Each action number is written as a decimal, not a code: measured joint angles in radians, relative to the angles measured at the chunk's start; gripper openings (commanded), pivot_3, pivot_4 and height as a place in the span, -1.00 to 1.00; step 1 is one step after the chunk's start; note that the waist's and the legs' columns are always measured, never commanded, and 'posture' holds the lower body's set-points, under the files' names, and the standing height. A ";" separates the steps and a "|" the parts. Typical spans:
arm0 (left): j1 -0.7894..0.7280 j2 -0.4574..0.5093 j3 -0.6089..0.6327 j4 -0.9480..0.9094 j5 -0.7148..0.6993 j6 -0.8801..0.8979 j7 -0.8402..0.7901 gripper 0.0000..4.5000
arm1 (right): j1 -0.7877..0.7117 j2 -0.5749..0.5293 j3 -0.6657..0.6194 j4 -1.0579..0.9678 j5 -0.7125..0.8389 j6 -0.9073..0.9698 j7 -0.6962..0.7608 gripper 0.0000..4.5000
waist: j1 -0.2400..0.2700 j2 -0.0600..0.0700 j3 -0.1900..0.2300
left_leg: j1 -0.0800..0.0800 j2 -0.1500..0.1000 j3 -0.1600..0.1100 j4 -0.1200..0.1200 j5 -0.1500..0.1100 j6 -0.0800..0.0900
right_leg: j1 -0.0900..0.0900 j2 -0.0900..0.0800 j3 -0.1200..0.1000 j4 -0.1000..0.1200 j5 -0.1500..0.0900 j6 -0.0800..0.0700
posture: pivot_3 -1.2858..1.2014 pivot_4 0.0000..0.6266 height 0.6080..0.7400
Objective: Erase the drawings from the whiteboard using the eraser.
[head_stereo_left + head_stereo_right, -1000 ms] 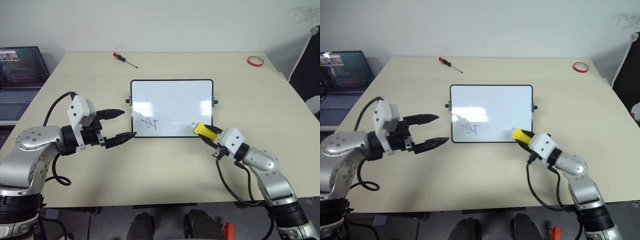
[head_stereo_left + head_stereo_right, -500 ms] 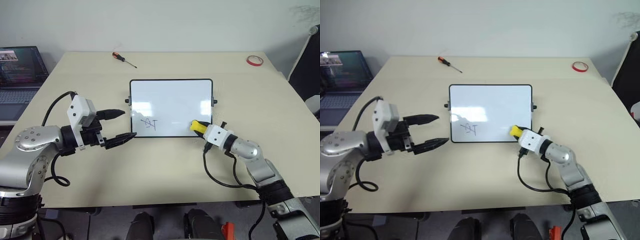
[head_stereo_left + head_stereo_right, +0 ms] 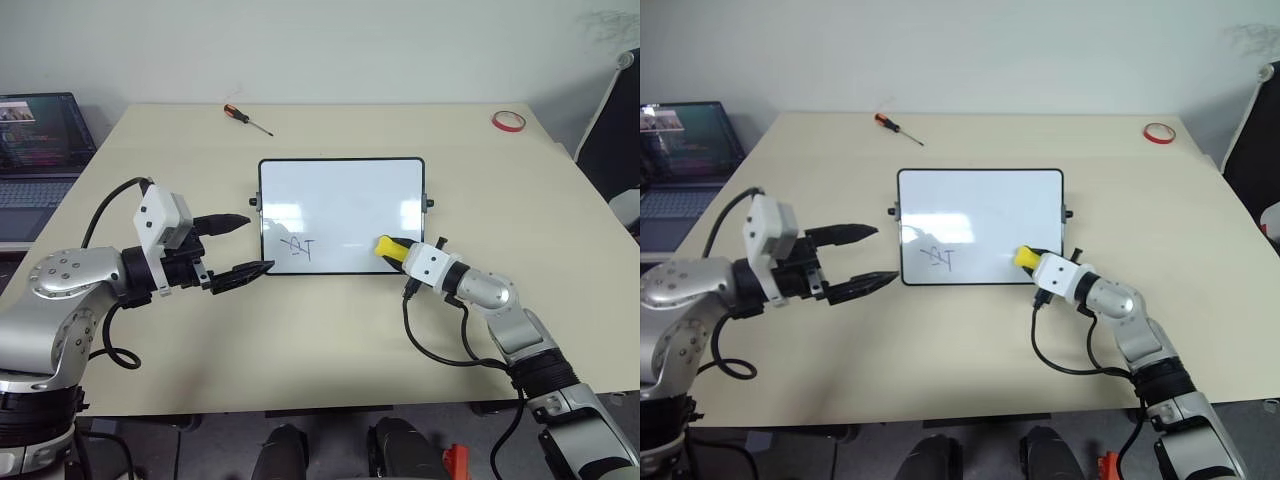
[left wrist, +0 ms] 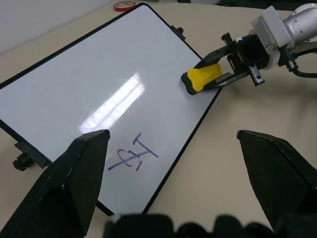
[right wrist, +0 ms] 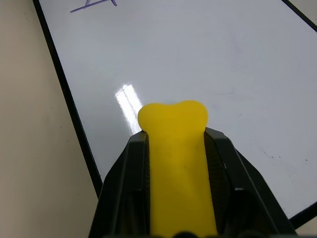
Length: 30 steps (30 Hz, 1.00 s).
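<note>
Wiping stage, with one blue scribble (image 3: 299, 247) left near the board's (image 3: 340, 190) near-left corner. To do it well: press the eraser's (image 3: 389, 250) flat face onto the glossy surface, sweep leftward along the near edge toward the scribble, then pass over it with short overlapping strokes. Keep pressure light and even, since the board rests loose on the table (image 3: 320, 340) and could slide. Best kept low at the wrist so the yellow tip, not the black fingers, meets the surface. Steadying the board from its left side might help, judging by the free gripper waiting there.

Right gripper (image 3: 405, 258) clamped shut on the eraser, yellow end poking out past the fingers, over the board's near-right corner. From the right wrist view, tip hovering or resting just inside the near frame; contact hard to confirm. Scribble well apart from the eraser, along the same near edge, toward the board's other short side.

Left gripper (image 3: 238, 245) spread wide, holding nothing, just beside the board's left short edge, with the scribble ahead of its fingers in the left wrist view.

Board in the middle of the table. Rest of its surface looks clean, apart from glare.
</note>
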 measured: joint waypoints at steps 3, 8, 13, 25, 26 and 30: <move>0.000 0.000 0.000 0.000 0.000 0.000 0.000 1.00 | 0.000 0.000 0.000 0.000 0.000 0.000 0.000 -0.49 | 0.000 0.000 0.000 | 0.000 0.000 0.000 0.000 0.000 0.000 | 0.000 0.000 0.000 0.000 0.000 0.000 | 0.03 -0.52 1.00; 0.000 0.000 0.000 0.000 0.000 0.000 0.000 1.00 | 0.000 0.000 0.000 0.000 0.000 0.000 0.000 -0.49 | 0.000 0.000 0.000 | 0.000 0.000 0.000 0.000 0.000 0.000 | 0.000 0.000 0.000 0.000 0.000 0.000 | 0.03 -0.52 1.00; 0.000 0.000 0.000 0.000 0.000 0.000 0.002 1.00 | -0.031 -0.012 0.001 -0.015 0.010 0.107 0.069 -0.49 | 0.000 0.000 0.000 | 0.003 0.000 -0.001 0.001 0.000 0.000 | 0.003 0.000 0.000 0.001 0.000 0.000 | 0.03 -0.52 1.00; -0.009 -0.006 -0.010 0.006 0.000 -0.003 -0.001 1.00 | 0.090 -0.141 -0.039 -0.166 0.027 0.226 0.103 -0.49 | 0.026 -0.002 -0.001 | 0.010 -0.001 -0.001 0.001 0.000 0.000 | 0.011 0.000 0.000 0.000 0.000 0.000 | 0.03 -0.52 1.00; -0.011 -0.006 -0.013 0.008 0.001 -0.005 -0.002 1.00 | 0.099 -0.148 -0.043 -0.174 0.032 0.234 0.103 -0.49 | 0.025 -0.002 -0.001 | 0.011 -0.001 -0.001 0.001 0.000 0.000 | 0.011 0.000 0.000 0.000 0.000 0.000 | 0.03 -0.52 1.00; -0.032 -0.009 -0.025 0.035 0.004 -0.013 -0.013 1.00 | 0.128 -0.166 -0.054 -0.208 0.039 0.264 0.098 -0.49 | 0.024 -0.002 -0.001 | 0.011 -0.001 0.000 0.001 0.000 0.000 | 0.011 0.000 0.000 0.000 0.000 0.000 | 0.03 -0.52 1.00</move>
